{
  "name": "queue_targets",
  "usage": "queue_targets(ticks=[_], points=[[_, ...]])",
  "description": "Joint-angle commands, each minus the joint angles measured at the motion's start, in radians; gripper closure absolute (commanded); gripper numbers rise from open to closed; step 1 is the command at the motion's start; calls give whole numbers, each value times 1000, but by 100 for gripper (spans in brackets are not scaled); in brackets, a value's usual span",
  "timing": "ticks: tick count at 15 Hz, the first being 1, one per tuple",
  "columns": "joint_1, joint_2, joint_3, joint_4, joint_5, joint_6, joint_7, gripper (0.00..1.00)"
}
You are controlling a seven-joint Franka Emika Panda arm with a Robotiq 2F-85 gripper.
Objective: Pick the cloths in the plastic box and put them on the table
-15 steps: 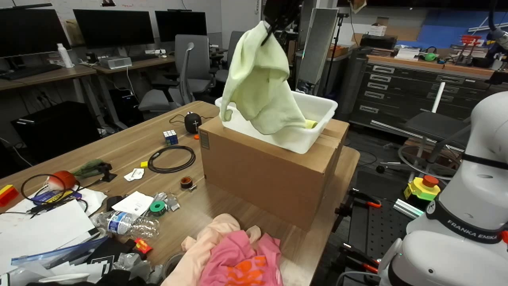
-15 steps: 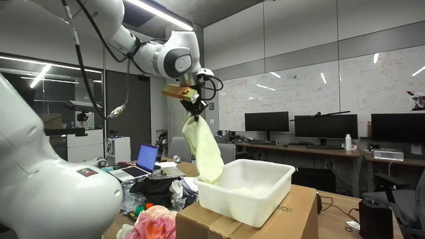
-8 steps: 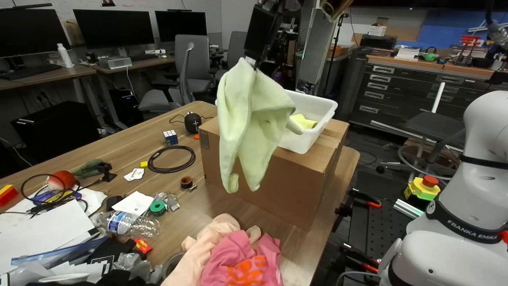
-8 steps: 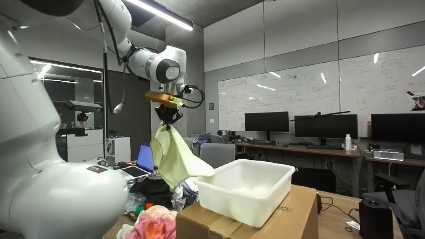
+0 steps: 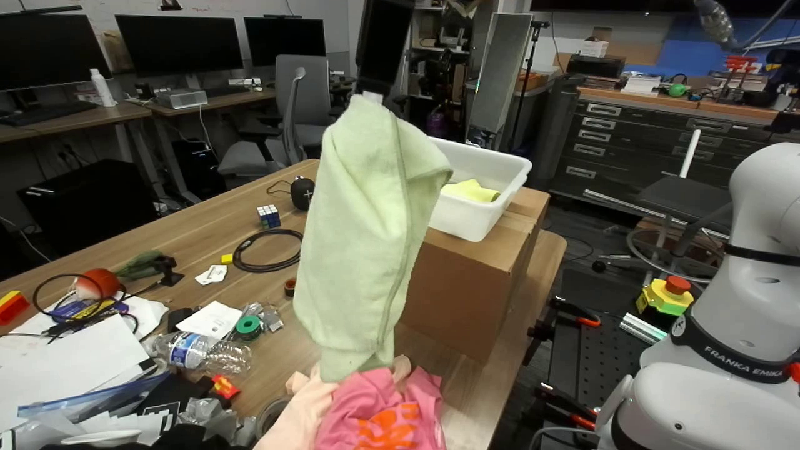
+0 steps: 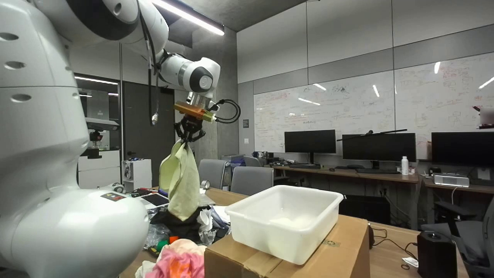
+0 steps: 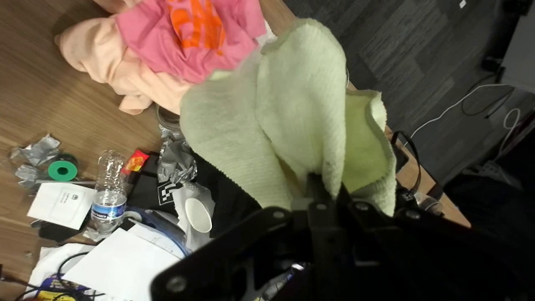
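My gripper [image 6: 187, 141] is shut on the pale green cloth [image 6: 183, 183] and holds it hanging in the air. In the wrist view the fingertips [image 7: 330, 188] pinch a fold of this cloth [image 7: 299, 104]. In an exterior view the cloth [image 5: 365, 237] hangs left of the white plastic box [image 5: 462, 219], its lower end overlapping the pink cloth [image 5: 381, 412] in the picture. A yellow cloth [image 5: 472, 190] lies in the box. The pink cloth and a peach cloth [image 7: 117, 62] lie on the wooden table [image 7: 33, 104].
The plastic box stands on a cardboard box [image 5: 465, 300] on the table. A water bottle [image 5: 200, 353], papers [image 5: 75, 356], a black cable coil [image 5: 269, 250] and a Rubik's cube [image 5: 269, 216] lie on the table. A laptop [image 6: 154, 199] stands behind the clutter.
My gripper has carried the green cloth out and away from the plastic box, over the table side with the pink cloth. The cloth no longer hangs over the box's rim.
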State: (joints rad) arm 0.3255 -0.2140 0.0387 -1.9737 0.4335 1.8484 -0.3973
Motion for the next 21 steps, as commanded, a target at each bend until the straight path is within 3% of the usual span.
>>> queue_targets(ticks=[1,4,5,7,12,16,21], points=[[-55,91,42,179,-61,-63,14,98],[-78,147,64,274,-117,-76,25,96],[-86,164,69,299,-136,-87,29,71],[-99,191,76,337,-177,-97,39,67],[-130,208,78,343,-268,-81,74,28],[-170,153,60,261,-333,-58,158,1],[-239,90,24,152,-370,-58,317,0]])
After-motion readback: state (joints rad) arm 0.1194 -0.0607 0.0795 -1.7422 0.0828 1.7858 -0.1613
